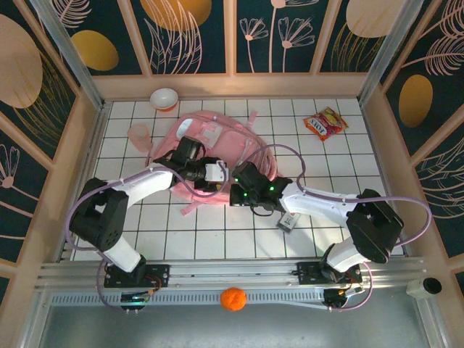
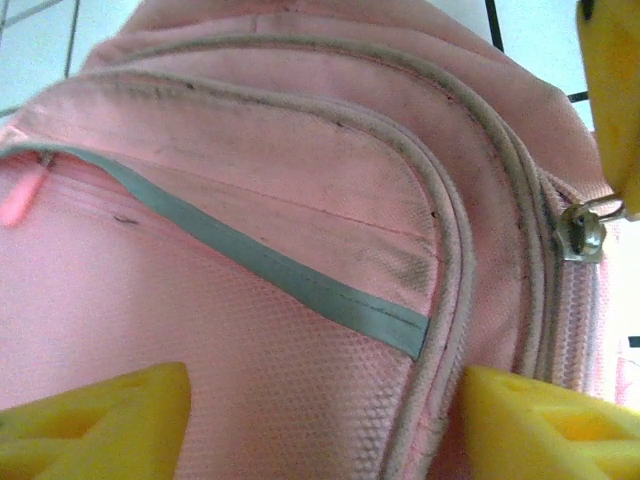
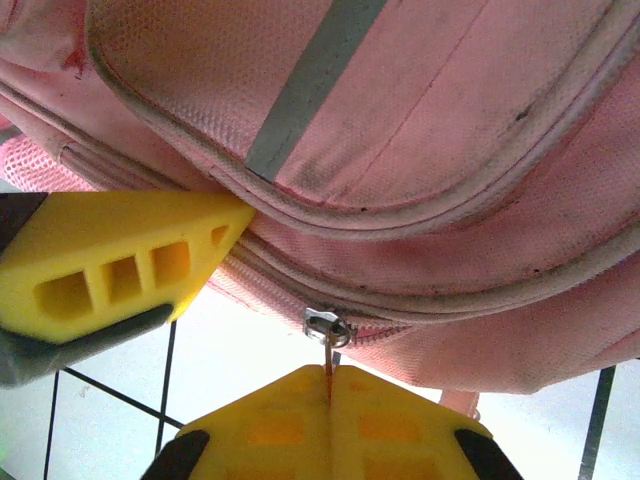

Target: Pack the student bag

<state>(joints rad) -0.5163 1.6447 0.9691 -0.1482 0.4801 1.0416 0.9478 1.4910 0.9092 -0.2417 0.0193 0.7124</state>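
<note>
The student bag (image 1: 217, 141) is a big pink backpack lying on the white tiled table, and its front pocket (image 2: 250, 190) has white piping and a grey stripe. My left gripper (image 1: 221, 174) (image 2: 325, 425) is closing on a wide bulge of that pocket between its yellow fingers (image 2: 100, 420); it does not grip the fabric yet. My right gripper (image 1: 238, 190) (image 3: 328, 372) is shut on the thin metal zipper pull, just below the slider (image 3: 326, 325) on the bag's lower zipper track. The same slider (image 2: 583, 232) shows at the right edge of the left wrist view.
A red-and-yellow snack packet (image 1: 325, 123) lies at the back right. A white bowl (image 1: 164, 98) and a translucent pink cup (image 1: 138, 133) stand at the back left. A small grey item (image 1: 288, 220) lies under the right arm. An orange ball (image 1: 232, 299) rests beyond the front rail.
</note>
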